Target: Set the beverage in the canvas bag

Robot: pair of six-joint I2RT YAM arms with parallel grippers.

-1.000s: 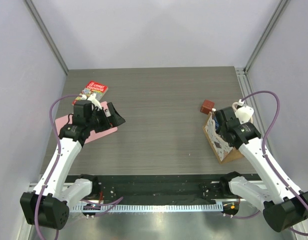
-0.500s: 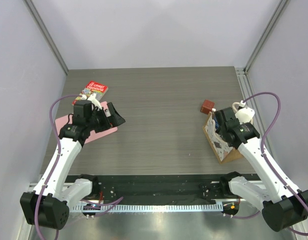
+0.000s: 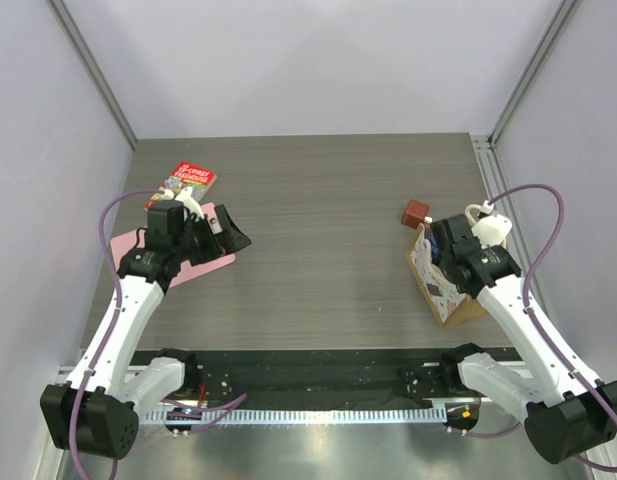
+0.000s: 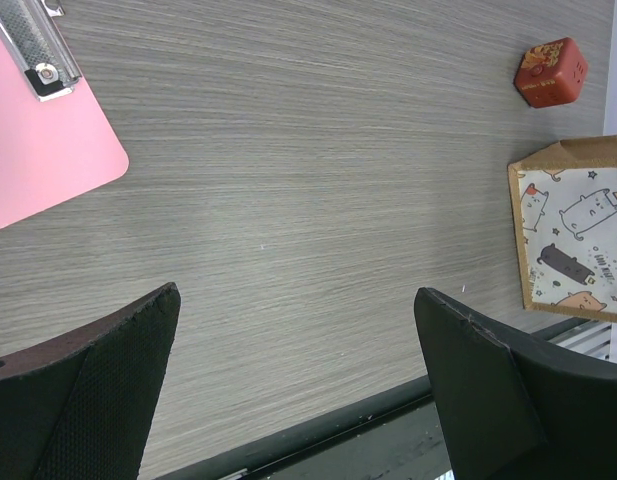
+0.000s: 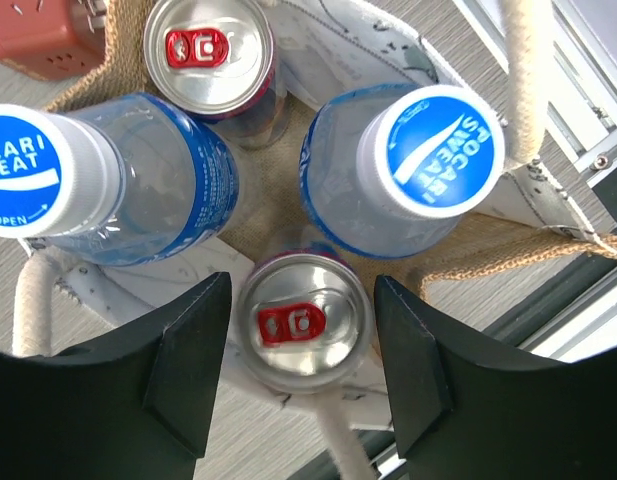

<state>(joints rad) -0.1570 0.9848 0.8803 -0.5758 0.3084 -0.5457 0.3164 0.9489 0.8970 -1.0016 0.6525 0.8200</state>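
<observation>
L side: red booklet (image 3: 184,183) at back, pink clipboard (image 4: 38,150) partly under L arm. Left gripper (image 4: 298,300) hangs over bare tabletop (image 3: 318,220), jaws spread wide, nothing betw them.

R side: red cube (image 3: 416,212) near canvas bag (image 3: 435,290), not touching. Bag upright by R table edge. Right gripper (image 5: 303,290) directly over bag mouth, fingers (image 5: 188,370) opening around the can (image 5: 303,325) at near side of opening, its top sits lower than the bottle caps. In bag: blue-cap bottles (image 5: 428,150) x2, second can (image 5: 208,55) at far wall.
</observation>
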